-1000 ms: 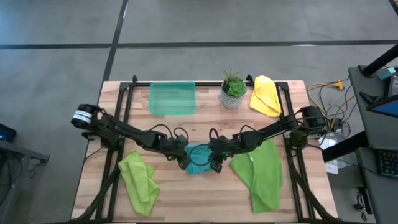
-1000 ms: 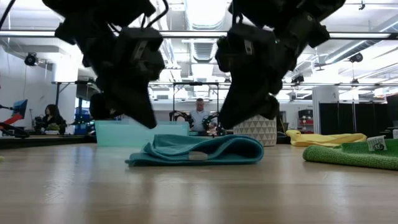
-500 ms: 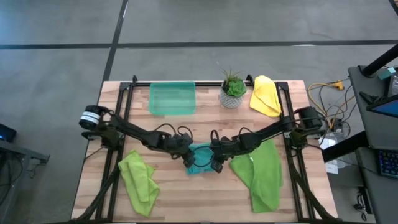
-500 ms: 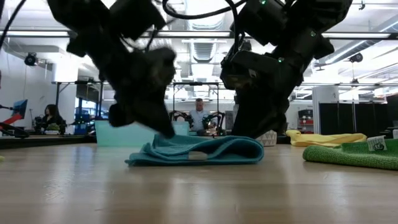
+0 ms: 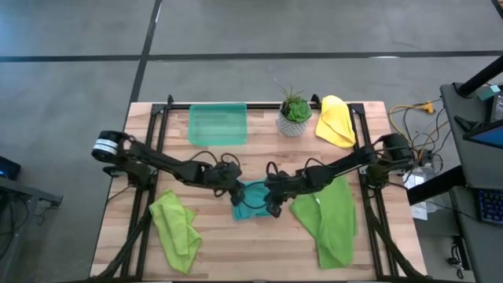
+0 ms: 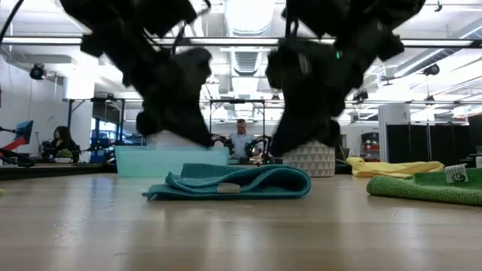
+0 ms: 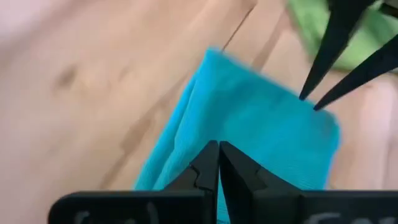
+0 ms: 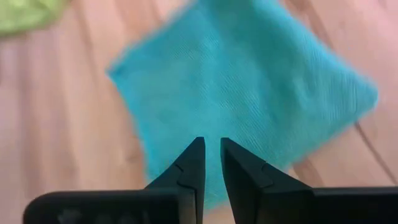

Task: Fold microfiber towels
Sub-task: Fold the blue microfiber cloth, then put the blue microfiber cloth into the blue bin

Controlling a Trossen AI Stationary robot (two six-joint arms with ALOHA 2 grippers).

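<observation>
Hovering above folded teal towel (image 5: 253, 200), left end effector (image 5: 235, 186) clenched empty, right end effector (image 5: 271, 196) barely parted.

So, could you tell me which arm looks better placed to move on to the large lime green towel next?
Probably the right: its gripper hangs over the teal towel, directly beside the large lime green towel. The left gripper hangs on the teal towel's far side.
</observation>
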